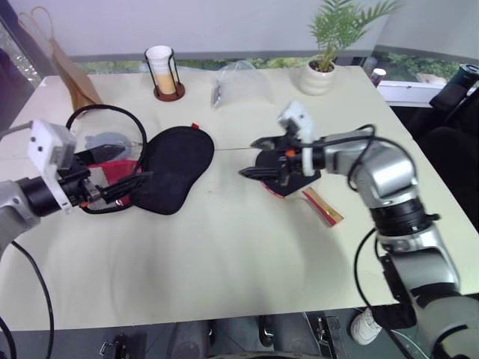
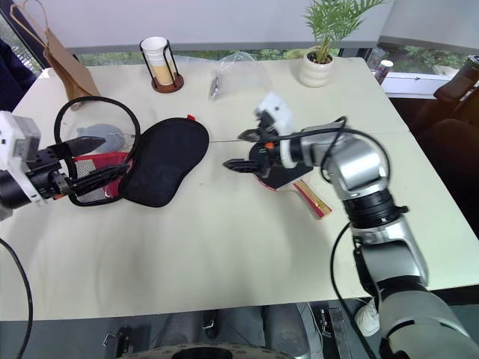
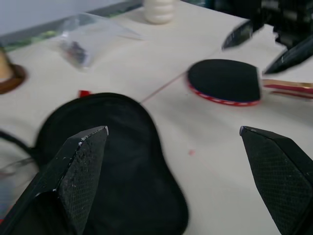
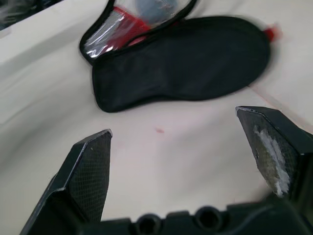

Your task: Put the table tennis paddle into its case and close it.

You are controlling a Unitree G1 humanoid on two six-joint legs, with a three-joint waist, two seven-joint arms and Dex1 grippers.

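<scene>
Table point(image 1: 224, 247) in front of you is pale cream, with things spread across its far half. At the far left a brown paper bag point(image 1: 71, 71) leans at the table's corner. Your left gripper point(image 1: 120, 168) hangs over the left edge with its two black fingers spread wide and nothing between them, pointing right toward the case. The case point(image 1: 168, 168) lies open on the left half of the table: its black half lies flat to the right, and its other half, with the red panel and mesh, lies to the left, partly behind your left fingers. A black rim loops around that left part. Beyond the case, far from you, a cup point(image 1: 159, 63) sits in a dark wire holder, and to its right lies a clear plastic bag point(image 1: 239, 84). Your right gripper point(image 1: 258, 158) hovers just right of centre, its fingers wide apart and empty, pointing left toward the case. The paddle point(image 1: 303, 191) lies flat on the table under and just behind that gripper, black face up, handle pointing right and toward you, well apart from the case. A potted plant point(image 1: 322, 67) stands at the far right.
</scene>
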